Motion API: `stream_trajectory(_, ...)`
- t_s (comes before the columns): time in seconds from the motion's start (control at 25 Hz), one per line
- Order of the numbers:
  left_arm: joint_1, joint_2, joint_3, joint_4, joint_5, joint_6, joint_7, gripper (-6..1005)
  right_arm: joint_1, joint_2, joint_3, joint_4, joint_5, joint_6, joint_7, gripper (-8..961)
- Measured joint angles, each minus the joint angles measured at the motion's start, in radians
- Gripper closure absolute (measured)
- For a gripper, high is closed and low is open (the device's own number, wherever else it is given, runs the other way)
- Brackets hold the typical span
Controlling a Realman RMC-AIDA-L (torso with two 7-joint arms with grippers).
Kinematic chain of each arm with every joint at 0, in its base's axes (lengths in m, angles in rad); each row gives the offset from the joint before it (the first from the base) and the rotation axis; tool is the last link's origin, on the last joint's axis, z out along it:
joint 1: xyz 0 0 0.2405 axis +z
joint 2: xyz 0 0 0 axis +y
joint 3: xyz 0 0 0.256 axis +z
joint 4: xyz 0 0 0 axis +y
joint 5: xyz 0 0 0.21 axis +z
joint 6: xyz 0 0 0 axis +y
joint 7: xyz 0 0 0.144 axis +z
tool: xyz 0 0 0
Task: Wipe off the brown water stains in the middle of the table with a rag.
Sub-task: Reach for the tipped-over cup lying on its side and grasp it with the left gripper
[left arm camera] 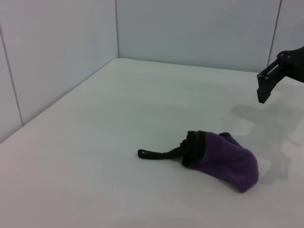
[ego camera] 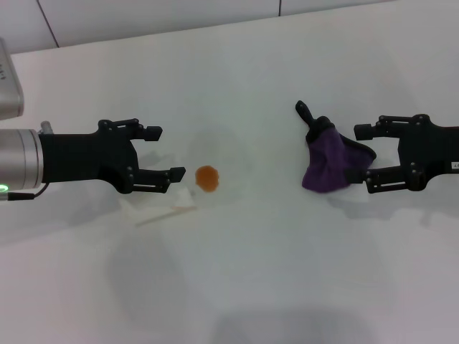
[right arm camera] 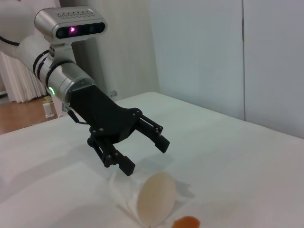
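While I count from the head view, I get one brown water stain (ego camera: 207,178), one rag (ego camera: 330,162), one paper cup (ego camera: 161,208) on its side, and two grippers above the table (ego camera: 287,279). The stain is my landmark: a small round orange-brown blot near the table's middle. The tipped cup lies just beside it on the robot's left, its mouth toward the blot. My left gripper (ego camera: 168,153) reaches in level from that same side, jaws spread, holding nothing, tips near the stain and above the cup. The rag sits well apart from the stain on the robot's right, purple bunch with its black strip pointing away. My right gripper (ego camera: 363,156) is level too, fingers parted, flanking the rag's far end. Bare white table lies between stain and rag.
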Motion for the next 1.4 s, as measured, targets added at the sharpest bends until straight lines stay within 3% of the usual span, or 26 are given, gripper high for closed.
stream_trajectory(0.76,-0.019,0.005,0.001,0.009,0.047,0.009,-0.056,137,0.002,0.000,0.000,0.000,0.005,0.000,-0.001,113)
stream_trajectory(1.24,-0.046,0.023,-0.007,0.369,0.246,0.232,-0.398,136,0.002,0.000,-0.007,0.000,0.000,0.000,-0.002,113)
stream_trajectory(1.4,-0.082,0.021,-0.007,0.402,0.338,0.308,-0.437,136,0.000,0.000,-0.008,0.000,0.000,-0.001,-0.002,113)
